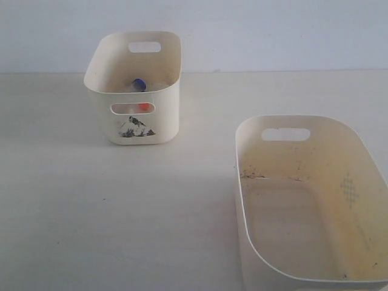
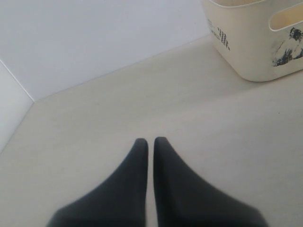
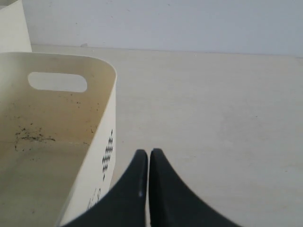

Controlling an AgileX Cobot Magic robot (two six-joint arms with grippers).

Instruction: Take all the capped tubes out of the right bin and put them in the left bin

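The left tool [image 2: 150, 142] and the right tool [image 3: 148, 152] each have fingers pressed together over the counter [image 1: 121, 212], the right one just beside the outer wall of the right bin [image 1: 276, 159]. That bin fills the exterior view's lower right, with dark specks on its floor. Open counter separates it from the left bin [image 1: 163, 118] at upper left, where the capped tubes [image 1: 140, 85] lie, an orange-red cap [image 1: 144, 107] showing through the front slot.

Your left gripper [image 2: 150, 140] and right gripper [image 3: 148, 152] both have their dark fingers pressed together, holding nothing.
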